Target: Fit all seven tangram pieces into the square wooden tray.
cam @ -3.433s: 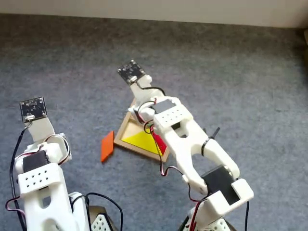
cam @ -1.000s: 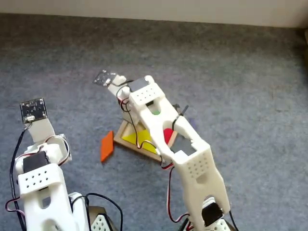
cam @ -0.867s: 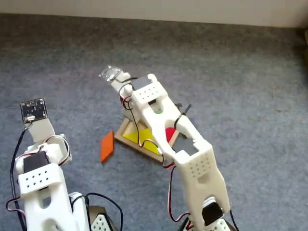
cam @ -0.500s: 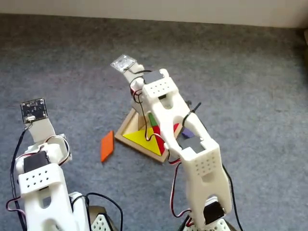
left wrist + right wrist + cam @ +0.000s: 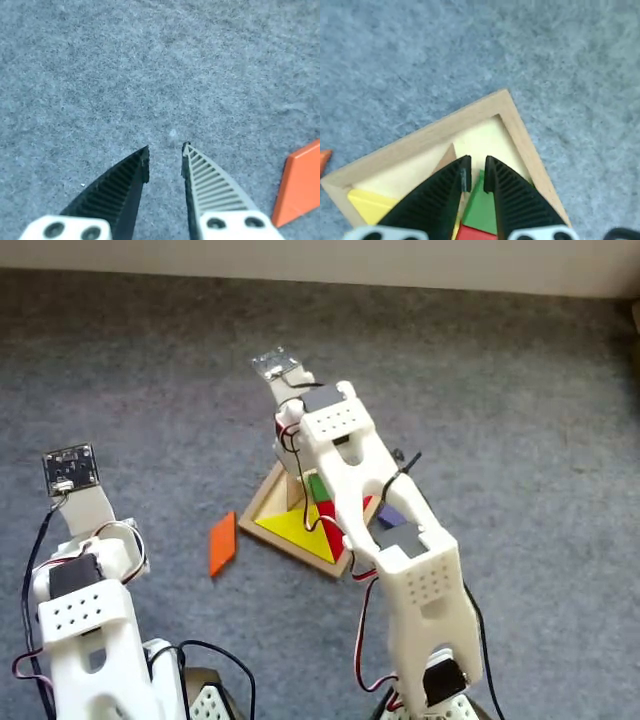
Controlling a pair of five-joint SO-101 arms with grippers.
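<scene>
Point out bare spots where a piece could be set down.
Tray: bare floor between the two rims at the corner by the right hand and the yellow piece and green piece. Toward the red piece it is crowded. Carpet: open all round the orange piece and under the left hand.

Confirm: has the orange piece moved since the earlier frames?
No. The orange piece lies on the carpet in the same spot, just off the left corner of the wooden tray, exactly as in the earlier high views.

White perforated arm shells point(image 5: 338, 428), black and red cables point(image 5: 361, 625), ridged jaws
</scene>
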